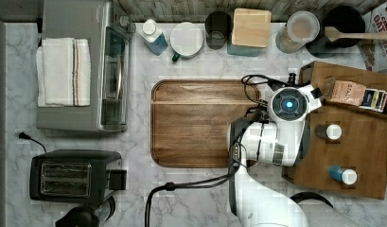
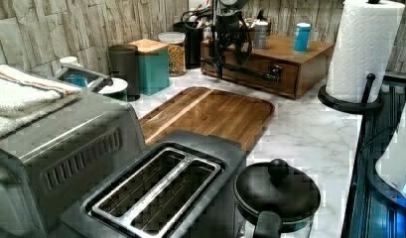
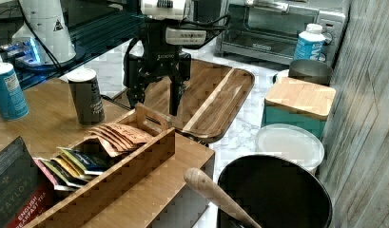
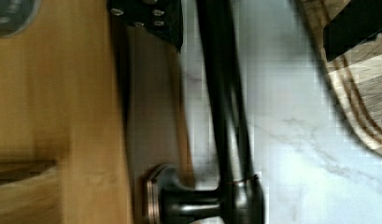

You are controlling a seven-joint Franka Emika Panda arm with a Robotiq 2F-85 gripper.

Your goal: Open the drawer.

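The drawer (image 2: pixel 250 64) is the front of a wooden box cabinet (image 2: pixel 290 49), and in the left view it looks flush with the cabinet. Its long black bar handle (image 2: pixel 262 75) runs across the front. In the wrist view the handle (image 4: pixel 221 93) lies between my two fingertips: one finger (image 4: pixel 146 18) sits over the drawer front and the other (image 4: pixel 357 23) over the counter side. My gripper (image 3: pixel 155 102) is open and hangs fingers-down at the cabinet's front edge, straddling the bar without closing on it. In the top view my arm (image 1: pixel 288 104) covers the handle.
A dark cutting board (image 1: pixel 196 123) lies just in front of the cabinet. On the cabinet top stand two bottles (image 1: pixel 333 131) and a tea tray (image 3: pixel 111 156). A paper towel roll (image 2: pixel 364 49) stands in the left view's right. Toaster (image 1: pixel 70 177) and toaster oven (image 1: pixel 82 66) are farther off.
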